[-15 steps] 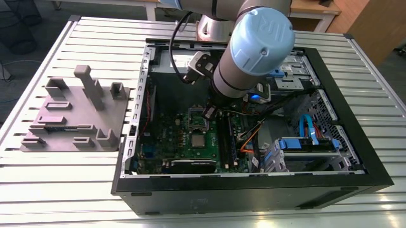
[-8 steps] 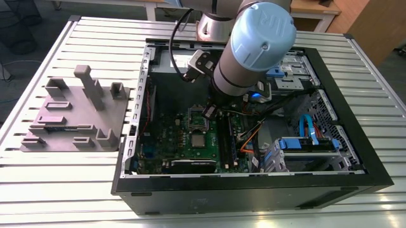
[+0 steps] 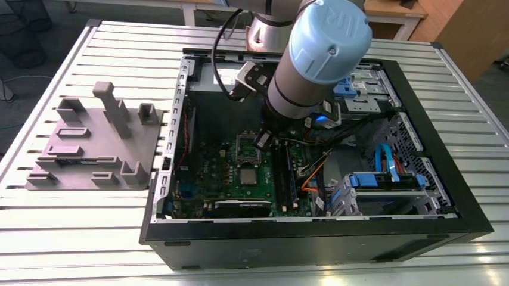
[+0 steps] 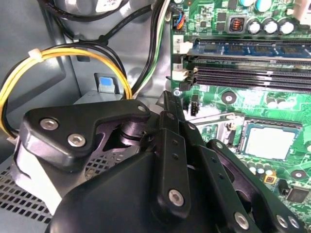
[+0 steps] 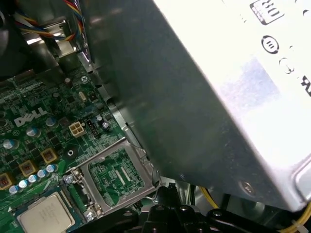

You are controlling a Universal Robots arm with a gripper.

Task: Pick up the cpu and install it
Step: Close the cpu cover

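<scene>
Cpu [image 3: 249,176] sat flat on green motherboard [image 3: 214,173] inside open pc case [image 3: 445,196], just beside raised socket frame [image 5: 112,175]. Gripper [image 3: 263,140] hovered over that frame, cpu lying toward case's front edge, apart from gripper. Empty; jaws shut.

The exterior view looks down from high and well back at an open computer case [image 3: 445,196] on a slatted table [image 3: 71,238], the arm [image 3: 318,59] reaching in. The second wrist view peers close over the gripper's black linkage [image 4: 170,160] toward the motherboard [image 4: 252,92]. The first wrist view sits close beside a metal housing [image 5: 204,97]. Both wrist views share the cpu [image 4: 270,143] [image 5: 46,216] in its socket.
</scene>
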